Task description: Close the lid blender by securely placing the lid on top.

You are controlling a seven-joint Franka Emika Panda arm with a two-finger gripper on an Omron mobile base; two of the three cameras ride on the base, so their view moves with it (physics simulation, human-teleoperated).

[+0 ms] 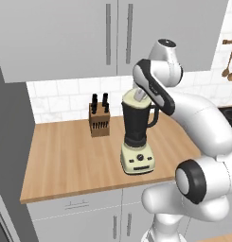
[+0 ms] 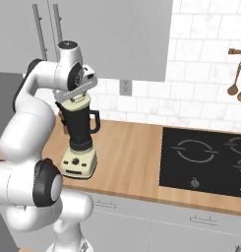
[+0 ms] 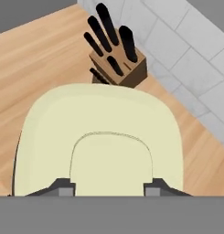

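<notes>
1. A wooden counter (image 1: 65, 156) runs under grey wall cabinets (image 1: 65, 38) and a white tiled backsplash, with a black cooktop (image 2: 205, 157) set into it to the right in the right base view.
2. The blender (image 1: 137, 142) stands near the counter's front edge, its cream base on the wood and its dark jar upright, handle towards the arm.
3. A wooden knife block (image 1: 99, 120) sits behind and to the left of the blender, well apart from it.
4. The lid (image 3: 99, 141) is at the jar's mouth. In the left base view it shows as a pale cap on the rim, slightly tilted; whether it is fully seated cannot be told.
5. The gripper (image 3: 106, 187) is closed on the lid's raised centre bump, its two finger tips on either side of it in the hand view.
6. The step in hand appears to be the placing itself: the lid is over the jar and being set onto the rim.
7. The next move likely calls for levelling the lid, pressing it straight down until flush, then opening the fingers and lifting clear without dragging the lid.
</notes>
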